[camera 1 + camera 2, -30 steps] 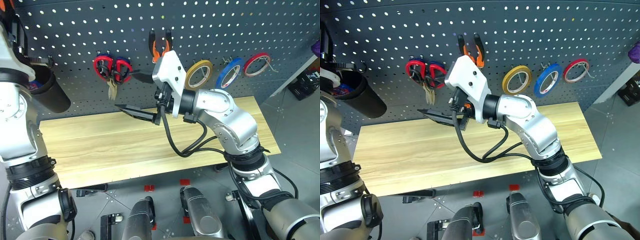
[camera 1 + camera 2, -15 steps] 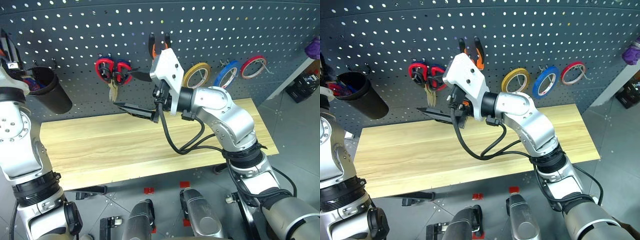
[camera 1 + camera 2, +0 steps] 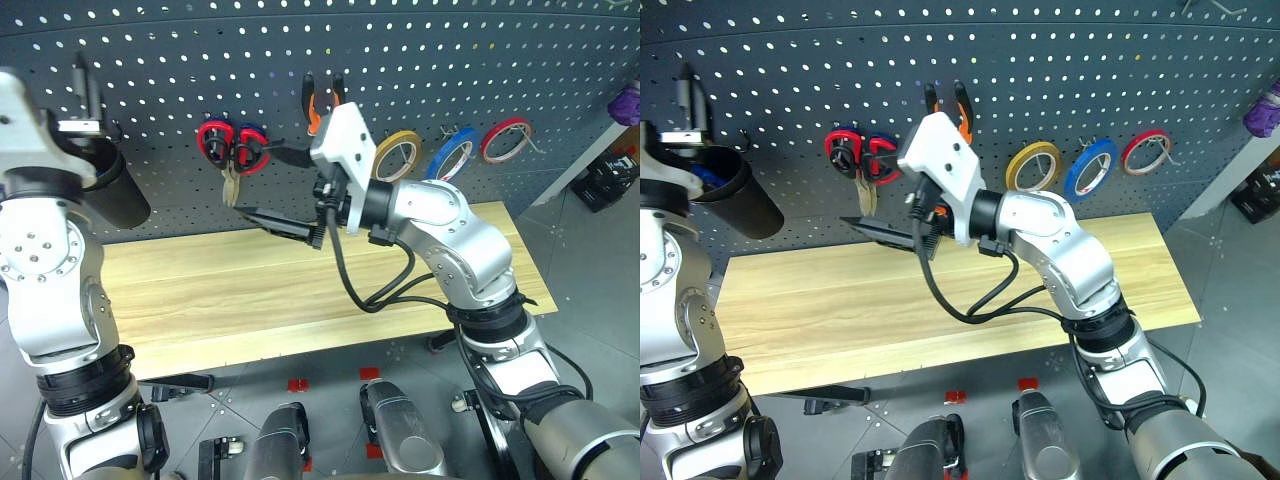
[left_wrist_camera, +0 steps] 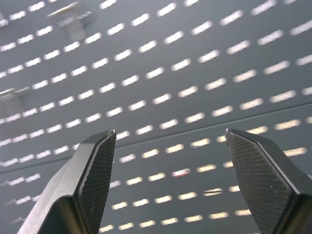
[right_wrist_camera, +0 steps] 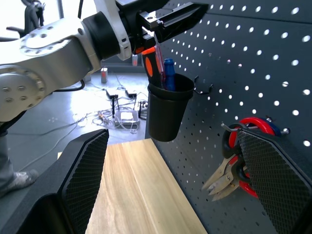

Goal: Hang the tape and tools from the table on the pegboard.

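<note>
Before you stands the dark grey pegboard (image 3: pixel 500 60), spanning the whole back of the scene, with the light wood table (image 3: pixel 250 300) running along its foot, its top bare.

Your right arm reaches across the middle of the board, and the right gripper (image 3: pixel 268 188) points toward your left with its two black fingers spread wide and nothing between them, just in front of the red-handled scissors (image 3: pixel 232 150) hanging from a hook.

At the far left, a black cup (image 5: pixel 166 112) hangs on the board, with a slim red-shafted tool, which may be the screwdriver (image 5: pixel 159 63), and a blue-handled tool (image 5: pixel 169 73) standing upright in it. Your left gripper (image 5: pixel 175 19) hovers just above the cup's mouth; its wrist view shows the textured pads (image 4: pixel 95 175) well apart and empty, facing the perforated panel.

The orange-handled pliers (image 3: pixel 320 95) hang just above your right wrist. To their right sit three rings in a row on hooks: the yellow tape ring (image 3: pixel 397 155), the blue tape (image 3: pixel 455 152), then a red-and-white tape ring (image 3: pixel 506 138).
</note>
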`<move>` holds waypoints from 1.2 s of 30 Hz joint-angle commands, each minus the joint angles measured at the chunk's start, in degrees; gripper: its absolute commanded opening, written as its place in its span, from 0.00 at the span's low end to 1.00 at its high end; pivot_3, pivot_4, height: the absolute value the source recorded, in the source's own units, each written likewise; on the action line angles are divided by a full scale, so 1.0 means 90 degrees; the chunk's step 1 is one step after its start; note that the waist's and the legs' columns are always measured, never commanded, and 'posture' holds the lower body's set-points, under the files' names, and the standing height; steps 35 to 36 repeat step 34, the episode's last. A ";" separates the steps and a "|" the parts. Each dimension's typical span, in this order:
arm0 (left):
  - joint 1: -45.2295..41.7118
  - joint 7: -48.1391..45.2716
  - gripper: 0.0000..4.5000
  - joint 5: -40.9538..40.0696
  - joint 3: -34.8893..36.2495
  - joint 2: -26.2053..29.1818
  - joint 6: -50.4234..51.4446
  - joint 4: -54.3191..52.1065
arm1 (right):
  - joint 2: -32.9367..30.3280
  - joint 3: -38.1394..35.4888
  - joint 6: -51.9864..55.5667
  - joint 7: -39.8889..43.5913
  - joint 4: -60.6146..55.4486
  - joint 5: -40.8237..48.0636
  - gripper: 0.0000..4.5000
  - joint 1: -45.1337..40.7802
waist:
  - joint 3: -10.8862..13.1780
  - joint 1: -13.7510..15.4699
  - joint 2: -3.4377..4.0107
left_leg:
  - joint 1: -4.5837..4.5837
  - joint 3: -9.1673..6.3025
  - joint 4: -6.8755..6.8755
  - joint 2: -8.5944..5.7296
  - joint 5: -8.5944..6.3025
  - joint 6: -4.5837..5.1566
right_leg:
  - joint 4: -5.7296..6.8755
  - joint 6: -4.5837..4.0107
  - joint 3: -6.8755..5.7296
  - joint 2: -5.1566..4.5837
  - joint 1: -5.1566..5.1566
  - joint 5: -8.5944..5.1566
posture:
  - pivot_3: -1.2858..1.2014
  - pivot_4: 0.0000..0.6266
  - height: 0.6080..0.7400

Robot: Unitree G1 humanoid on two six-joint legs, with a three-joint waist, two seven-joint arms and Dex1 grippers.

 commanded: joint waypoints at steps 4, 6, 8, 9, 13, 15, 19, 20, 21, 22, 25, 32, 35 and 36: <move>0.1123 -0.0068 0.84 -0.0517 -0.0036 -0.0405 0.1317 -0.1437 | -0.0364 -0.0033 -0.0782 0.0289 -0.0900 0.0042 1.00 0.1278 | -0.0112 -0.0012 0.0015 | 0.0010 0.0007 -0.0006 0.0004 -0.0002 0.0001 | 0.0007 0.0000 0.0011 0.0006 0.0002 -0.0001 | 0.43 0.28 1.00; 0.1638 0.0046 0.84 -0.0483 0.0006 -0.0613 0.1629 -0.1753 | -0.0486 -0.0019 -0.0861 0.0277 -0.0967 0.0001 1.00 0.1684 | -0.0146 -0.0011 0.0023 | 0.0015 0.0010 -0.0004 0.0008 -0.0002 0.0001 | 0.0016 0.0000 0.0022 0.0015 0.0002 -0.0001 | 0.44 0.27 1.00; 0.2089 0.0154 0.84 -0.0338 0.0063 -0.0765 0.1721 -0.1891 | -0.0498 -0.0094 -0.1016 0.0055 -0.0872 -0.0121 1.00 0.2080 | -0.0185 0.0022 0.0026 | 0.0019 0.0010 -0.0005 0.0009 -0.0003 0.0002 | 0.0020 0.0000 0.0027 0.0020 0.0004 -0.0001 | 0.44 0.27 1.00; 0.2274 0.0225 0.84 -0.0232 0.0079 -0.0814 0.1732 -0.1905 | -0.0446 -0.0178 -0.1074 -0.0133 -0.0766 -0.0189 1.00 0.2256 | -0.0208 0.0039 0.0026 | 0.0019 0.0010 -0.0005 0.0010 -0.0003 0.0002 | 0.0019 0.0000 0.0031 0.0022 0.0004 -0.0001 | 0.44 0.26 1.00; 0.2949 0.0078 0.84 -0.0263 0.0166 -0.1037 0.1475 -0.1734 | -0.0289 -0.0441 -0.1887 -0.1021 -0.0022 -0.0942 1.00 0.2825 | -0.0333 0.0117 0.0031 | 0.0021 0.0011 -0.0004 0.0007 -0.0003 0.0002 | 0.0016 0.0000 0.0039 0.0023 0.0009 -0.0001 | 0.44 0.23 1.00; 0.3216 -0.0071 0.84 -0.0268 0.0109 -0.1108 0.1242 -0.1533 | -0.0249 -0.0576 -0.2433 -0.1504 0.0469 -0.1365 1.00 0.3058 | -0.0415 0.0178 0.0030 | 0.0024 0.0012 -0.0006 0.0005 -0.0003 0.0001 | 0.0009 0.0000 0.0041 0.0022 0.0011 -0.0001 | 0.44 0.21 1.00; 0.3465 -0.0352 0.84 -0.0321 -0.0059 -0.1300 0.0648 -0.1006 | -0.0339 -0.0843 -0.3586 -0.2305 0.1463 -0.2095 1.00 0.3613 | -0.0574 0.0362 0.0041 | 0.0040 0.0016 -0.0009 0.0003 -0.0004 0.0000 | -0.0010 0.0000 0.0043 0.0022 0.0030 -0.0001 | 0.44 0.16 1.00; 0.3487 -0.0399 0.84 -0.0276 -0.0147 -0.1325 0.0521 -0.0893 | -0.0348 -0.0907 -0.3773 -0.2404 0.1651 -0.2156 1.00 0.3722 | -0.0606 0.0406 0.0048 | 0.0052 0.0018 -0.0012 0.0003 -0.0005 0.0000 | -0.0016 0.0000 0.0044 0.0023 0.0043 -0.0001 | 0.44 0.16 1.00; 0.3494 -0.0439 0.84 -0.0203 -0.0243 -0.1336 0.0374 -0.0756 | -0.0338 -0.1004 -0.3871 -0.2539 0.1834 -0.2187 1.00 0.3843 | -0.0644 0.0424 0.0052 | 0.0061 0.0018 -0.0015 0.0004 -0.0005 0.0001 | -0.0025 0.0000 0.0044 0.0023 0.0058 -0.0001 | 0.44 0.16 1.00; 0.3488 -0.0447 0.84 -0.0174 -0.0305 -0.1380 0.0271 -0.0637 | -0.0327 -0.1092 -0.3926 -0.2646 0.1993 -0.2194 1.00 0.3934 | -0.0679 0.0437 0.0063 | 0.0067 0.0017 -0.0015 0.0004 -0.0006 0.0001 | -0.0029 0.0000 0.0043 0.0024 0.0069 -0.0001 | 0.44 0.14 1.00; 0.3432 -0.0460 0.84 -0.0146 -0.0482 -0.1531 -0.0034 -0.0276 | -0.0244 -0.1433 -0.3922 -0.3053 0.2512 -0.2174 1.00 0.4103 | -0.0828 0.0435 0.0101 | 0.0091 0.0012 -0.0022 0.0009 -0.0012 0.0009 | -0.0067 0.0000 0.0037 0.0029 0.0112 -0.0001 | 0.44 0.10 1.00; 0.3385 -0.0463 0.84 -0.0232 -0.0527 -0.1739 -0.0430 0.0249 | -0.0131 -0.1699 -0.3982 -0.3258 0.3240 -0.2130 1.00 0.3908 | -0.1156 0.0409 0.0140 | 0.0129 0.0016 -0.0033 0.0018 -0.0039 0.0017 | -0.0081 0.0003 0.0044 0.0038 0.0148 -0.0004 | 0.45 0.04 1.00; 0.3405 -0.0463 0.84 -0.0223 -0.0531 -0.1779 -0.0530 0.0330 | -0.0140 -0.1708 -0.4064 -0.3253 0.3423 -0.2165 1.00 0.3765 | -0.1201 0.0408 0.0145 | 0.0131 0.0017 -0.0033 0.0018 -0.0044 0.0019 | -0.0083 0.0005 0.0046 0.0038 0.0151 -0.0005 | 0.45 0.03 1.00; 0.3405 -0.0463 0.84 -0.0223 -0.0531 -0.1779 -0.0530 0.0330 | -0.0140 -0.1708 -0.4064 -0.3253 0.3423 -0.2165 1.00 0.3765 | -0.1201 0.0408 0.0145 | 0.0131 0.0017 -0.0033 0.0018 -0.0044 0.0019 | -0.0083 0.0005 0.0046 0.0038 0.0151 -0.0005 | 0.45 0.03 1.00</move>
